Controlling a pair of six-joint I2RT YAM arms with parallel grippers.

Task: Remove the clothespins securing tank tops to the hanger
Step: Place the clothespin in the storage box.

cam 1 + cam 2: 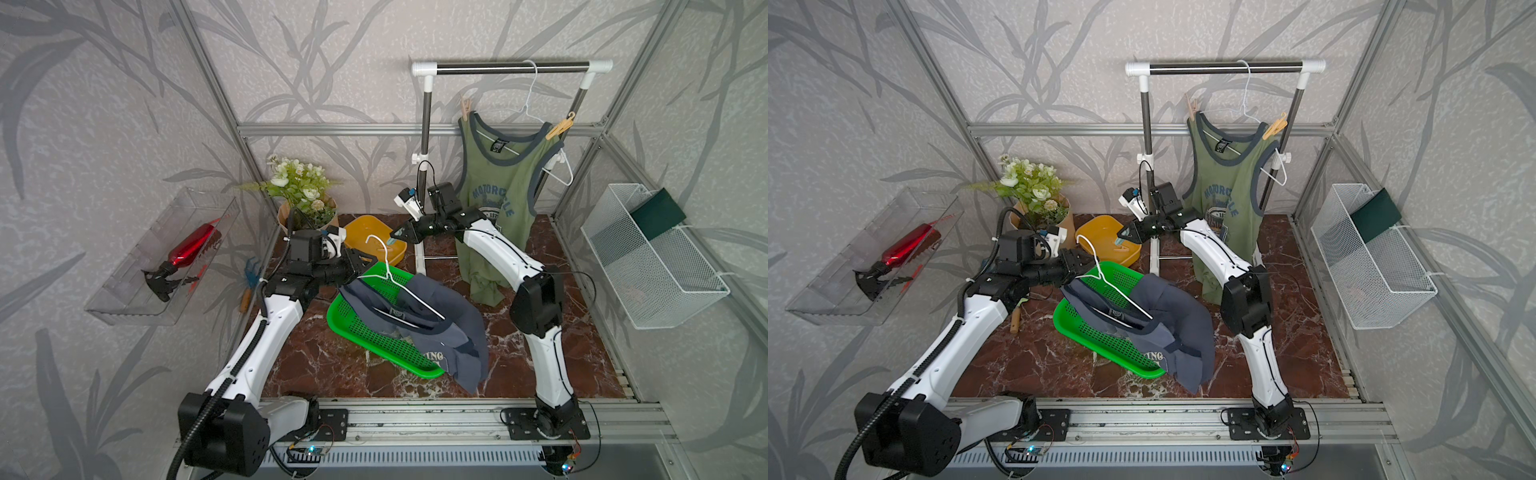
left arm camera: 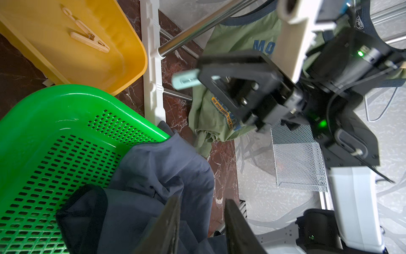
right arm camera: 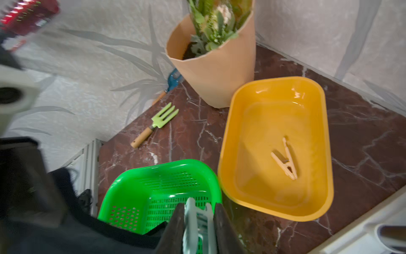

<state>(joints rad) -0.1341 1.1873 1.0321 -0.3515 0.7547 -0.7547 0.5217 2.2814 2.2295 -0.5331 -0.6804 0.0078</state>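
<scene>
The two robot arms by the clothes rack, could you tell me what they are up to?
They are unpinning tank tops. The right hand grips a pale teal clothespin near the yellow tray, where one wooden clothespin already lies. The left hand sits at the blue top, which is draped with its hanger over the green basket; whether it grips is unclear. The green top hangs on the rack with two clothespins on its straps.
</scene>
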